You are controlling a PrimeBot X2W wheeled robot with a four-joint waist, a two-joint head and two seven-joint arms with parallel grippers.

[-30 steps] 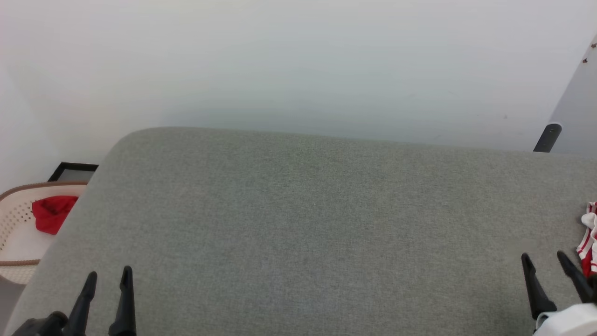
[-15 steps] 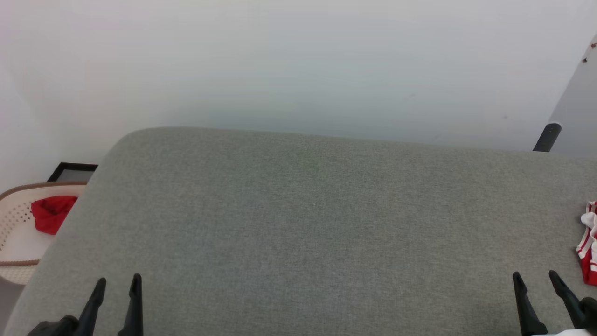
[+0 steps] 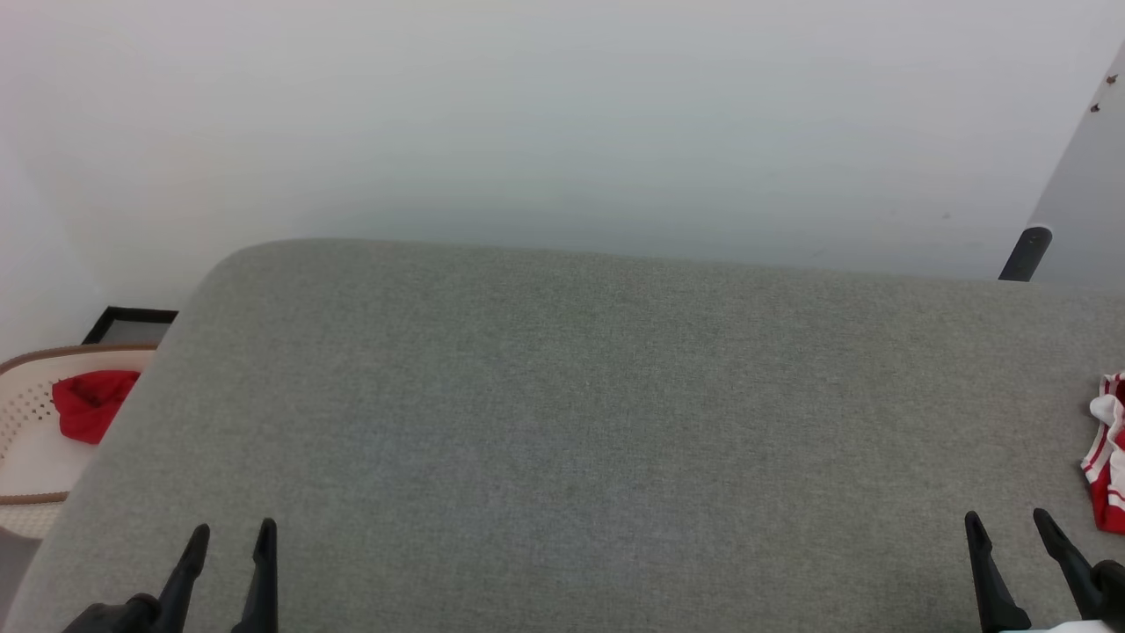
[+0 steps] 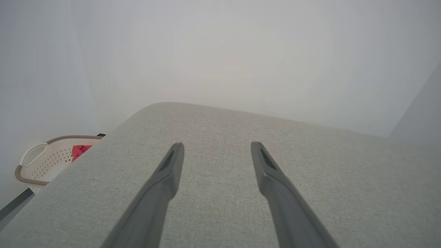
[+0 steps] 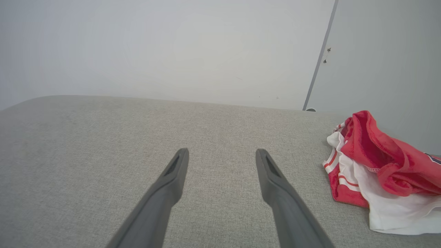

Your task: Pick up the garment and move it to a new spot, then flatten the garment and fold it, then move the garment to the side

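I'm looking at one grey upholstered surface (image 3: pixel 562 422) against a plain white wall (image 3: pixel 562 114). One garment (image 3: pixel 1109 466) lies bunched at the surface's right edge, cut off by the frame, its print hidden. One basket (image 3: pixel 26 413) holding one red cloth (image 3: pixel 88 404) sits at the left, partly hidden behind the surface. The left gripper (image 3: pixel 235 527) and right gripper (image 3: pixel 1005 516) hover with fingers apart, empty.

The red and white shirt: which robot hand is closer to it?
Right. The right hand is open just beside the shirt, not touching it. The left hand is open too, far away across the grey surface.
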